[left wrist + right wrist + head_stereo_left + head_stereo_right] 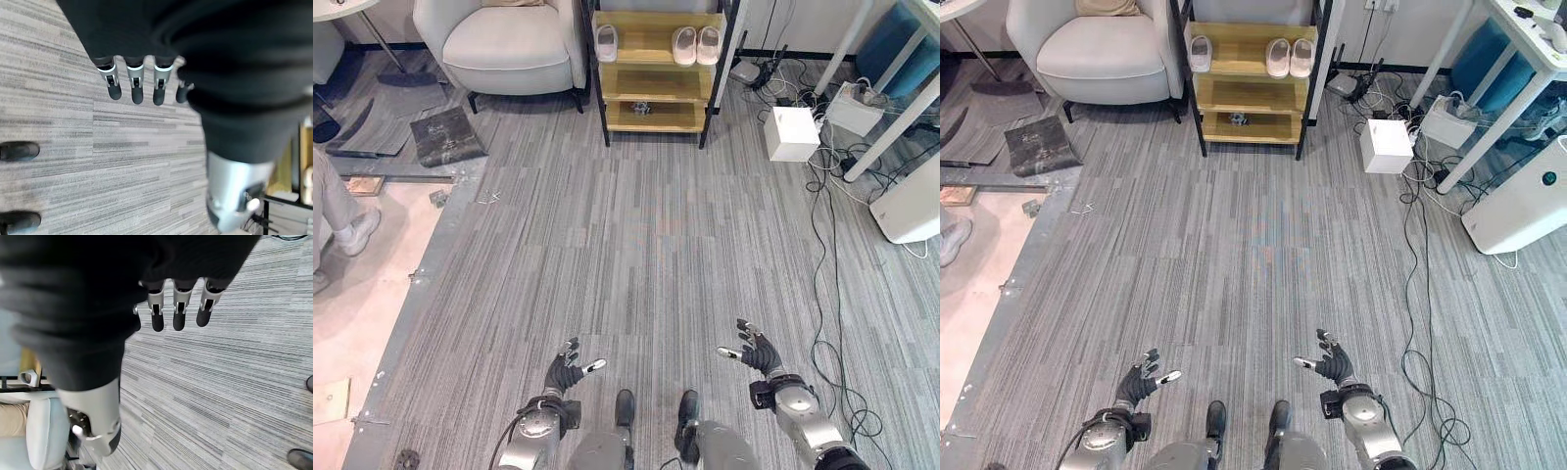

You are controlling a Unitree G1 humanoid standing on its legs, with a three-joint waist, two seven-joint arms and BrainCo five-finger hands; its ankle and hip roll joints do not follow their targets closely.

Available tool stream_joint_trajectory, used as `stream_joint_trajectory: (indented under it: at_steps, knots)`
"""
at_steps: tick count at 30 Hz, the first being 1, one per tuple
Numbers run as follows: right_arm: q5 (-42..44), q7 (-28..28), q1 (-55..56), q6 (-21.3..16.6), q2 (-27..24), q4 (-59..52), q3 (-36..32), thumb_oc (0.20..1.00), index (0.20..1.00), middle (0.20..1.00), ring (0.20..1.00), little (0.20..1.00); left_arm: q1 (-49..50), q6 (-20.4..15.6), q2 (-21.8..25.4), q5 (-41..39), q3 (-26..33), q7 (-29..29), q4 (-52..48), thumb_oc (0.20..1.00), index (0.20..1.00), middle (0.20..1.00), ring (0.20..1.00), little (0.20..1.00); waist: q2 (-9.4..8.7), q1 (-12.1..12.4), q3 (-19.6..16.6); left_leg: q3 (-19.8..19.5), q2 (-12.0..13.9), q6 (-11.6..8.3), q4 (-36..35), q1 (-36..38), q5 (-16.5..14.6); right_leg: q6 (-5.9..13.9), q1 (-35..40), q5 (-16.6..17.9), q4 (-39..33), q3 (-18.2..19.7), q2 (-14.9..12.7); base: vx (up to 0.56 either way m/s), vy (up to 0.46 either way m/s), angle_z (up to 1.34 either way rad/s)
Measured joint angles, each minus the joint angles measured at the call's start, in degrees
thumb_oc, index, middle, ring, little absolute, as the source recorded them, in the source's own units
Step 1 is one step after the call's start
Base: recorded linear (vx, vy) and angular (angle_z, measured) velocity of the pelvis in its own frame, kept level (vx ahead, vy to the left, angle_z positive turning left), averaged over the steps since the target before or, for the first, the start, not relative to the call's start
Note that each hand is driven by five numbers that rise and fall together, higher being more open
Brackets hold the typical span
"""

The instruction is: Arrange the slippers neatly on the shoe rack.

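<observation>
Slippers: 3 pale, soft-looking slip-on slippers sit on the top shelf of the wooden shoe rack with black metal frame (pixel 656 83), a pair of slippers (pixel 696 45) side by side at its right end and a single slipper (pixel 606 42) apart at its left end, all well apart from the robot across grey striped carpet floor (pixel 636 245). Left hand (pixel 566 370) and right hand (pixel 756 351) hover well above the carpet, fingers spread and relaxed, holding nothing. Judged light, pliable and non-fragile; likely best pinched at the heel rim or across the upper, and the single slipper probably needs sliding toward the pair.
</observation>
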Motion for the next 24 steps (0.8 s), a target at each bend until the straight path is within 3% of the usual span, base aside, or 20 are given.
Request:
stream_joint_trajectory:
  at_steps: [2,3,6,7,9,10,12,13,15,16,18,20,21,23,24]
  knots:
    - [0.01,0.18,1.43,0.01,0.03,-0.63,0.04,1.0,1.0,1.0,1.0,1.0,-0.17,-0.21,0.87,0.01,0.02,0.09,0.02,1.0,1.0,1.0,1.0,1.0,-1.12,-0.15,-0.49,-0.13,-1.39,0.21,-0.17,0.14,-0.22,0.98,-2.03,0.39,-5.41,0.09,-3.42,0.29,-0.091,0.19]
    - [0.04,0.15,1.92,0.07,0.13,-0.73,-0.07,1.0,1.0,1.0,1.0,1.0,-0.53,-0.25,1.4,0.0,0.0,0.15,0.12,1.0,1.0,1.0,1.0,1.0,-2.5,-0.7,-0.33,-0.51,-2.27,0.46,-0.09,0.25,-0.37,2.37,-3.37,2.0,-12.49,0.36,-5.33,0.2,-0.061,0.21]
    - [0.03,0.14,3.13,0.17,0.55,-0.68,-0.26,1.0,1.0,1.0,1.0,1.0,-0.59,-0.13,2.09,0.09,0.46,-0.06,0.39,1.0,1.0,1.0,1.0,1.0,-3.13,-1.58,-0.14,-1.82,-2.51,0.05,-0.11,1.55,-1.74,3.3,-2.97,7.07,-26.15,0.46,-5.99,0.37,-0.09,0.22]
    - [0.03,0.12,3.58,0.22,0.61,-0.56,-0.49,1.0,1.0,1.0,1.0,1.0,-0.52,-0.16,2.01,0.12,0.47,-0.12,0.33,1.0,1.0,1.0,1.0,1.0,-3.19,-1.75,-0.21,-2.23,-2.54,0.43,-0.22,2.29,-1.88,2.98,-2.05,8.01,-27.66,0.28,-5.68,0.42,-0.079,0.31]
    - [0.08,0.21,4.71,0.2,0.96,0.26,-1.56,1.0,1.0,1.0,1.0,1.0,0.0,-0.19,1.79,1.39,0.47,-0.23,0.41,1.0,1.0,1.0,1.0,1.0,-3.75,-3.11,-0.69,-4.51,-2.49,-0.61,-0.22,4.54,-3.95,2.43,0.71,8.62,-26.41,1.06,-4.86,0.37,-0.071,0.45]
    - [0.11,0.25,4.86,0.2,1.24,1.35,-2.35,1.0,1.0,1.0,1.0,1.0,0.28,-0.17,1.76,1.75,0.49,-0.25,0.56,1.0,1.0,1.0,1.0,1.0,-3.89,-3.23,-1.04,-4.96,-2.13,-1.36,-0.22,5.53,-4.79,0.71,1.73,9.73,-26.31,2.79,-4.0,0.41,-0.101,0.38]
    - [0.7,0.21,5.95,0.27,0.53,3.21,-4.36,1.0,1.0,1.0,1.0,1.0,2.12,-0.17,-1.17,1.73,0.33,-0.46,0.39,1.0,1.0,1.0,1.0,1.0,0.35,-3.91,-3.68,-6.65,3.92,-4.37,-0.01,8.24,-7.36,-0.28,5.16,12.2,-26.95,2.71,2.35,0.59,-0.162,0.25]
    - [1.4,0.41,6.04,0.1,0.39,3.24,-4.19,1.0,1.0,1.0,1.0,1.0,2.55,-0.17,-1.53,1.7,0.29,-0.55,0.46,1.0,1.0,1.0,1.0,1.0,0.15,-4.04,-4.66,-7.21,5.0,-4.96,1.48,8.68,-7.74,-3.62,6.55,14.74,-27.42,1.52,3.49,0.36,-0.106,0.16]
    - [1.86,0.39,5.69,-0.04,-0.12,3.09,-4.2,1.0,1.0,1.0,1.0,1.0,2.3,-0.16,-1.96,1.7,0.22,-0.78,0.38,1.0,1.0,1.0,1.0,1.0,-0.1,-4.21,-5.66,-7.58,5.98,-5.63,4.98,8.02,-7.93,-6.78,7.89,14.91,-27.89,0.95,4.88,0.33,-0.112,0.04]
    - [2.74,0.36,5.38,-0.04,-0.18,2.99,-4.25,1.0,1.0,1.0,1.0,1.0,1.51,-0.09,-1.96,1.69,0.17,-0.98,0.71,1.0,1.0,1.0,1.0,1.0,-0.14,-4.57,-6.18,-8.19,6.64,-7.07,10.18,6.25,-8.65,-6.33,10.17,13.45,-29.59,-0.15,5.5,0.34,-0.132,0.05]
    - [3.2,0.47,5.81,-0.07,-0.14,2.99,-4.02,1.0,1.0,1.0,1.0,1.0,1.05,-0.29,-1.98,1.67,0.23,-1.04,0.82,1.0,1.0,1.0,1.0,1.0,-0.65,-4.3,-8.14,-8.41,6.45,-8.48,14.22,4.15,-8.37,-8.42,10.37,13.79,-29.53,-0.17,5.89,0.29,-0.139,0.08]
    - [4.09,0.48,5.66,-0.05,0.11,3.05,-4.04,1.0,1.0,1.0,1.0,1.0,-0.42,-0.27,-1.92,1.53,0.27,-1.12,1.05,1.0,1.0,1.0,1.0,1.0,-1.02,-4.04,-8.12,-8.9,5.77,-12.52,28.42,-1.47,-7.29,-9.01,12.86,11.06,-29.76,-1.36,6.13,0.33,-0.161,0.17]
    - [4.74,0.56,6.61,-0.02,0.28,3.13,-3.49,1.0,1.0,1.0,1.0,1.0,-0.63,-0.33,-1.98,1.47,0.21,-1.14,1.45,1.0,1.0,1.0,1.0,1.0,-1.85,-3.1,-8.01,-9.19,5.18,-16.05,38.98,-5.96,-5.5,-10.8,14.63,10.25,-29.71,-1.38,5.89,0.2,-0.095,-0.1]
    - [4.98,0.59,6.38,-0.17,0.19,3.05,-2.62,1.0,1.0,1.0,1.0,1.0,0.05,-0.31,-1.87,1.47,0.19,-1.25,1.58,1.0,1.0,1.0,1.0,1.0,-2.23,-2.09,-7.92,-9.25,4.33,-15.96,45.24,-9.54,-4.3,-12.11,16.24,8.5,-29.76,-1.37,6.11,0.24,-0.086,-0.05]
    - [5.43,0.46,6.3,0.0,0.25,3.14,-2.47,1.0,1.0,1.0,1.0,1.0,0.13,-0.22,-1.79,1.41,-0.16,-1.32,1.58,1.0,1.0,1.0,1.0,1.0,-2.64,-1.98,-7.67,-8.6,3.61,-14.23,46.91,-13.09,-5.43,-12.31,16.85,8.07,-29.76,-1.5,5.83,0.32,-0.063,0.14]
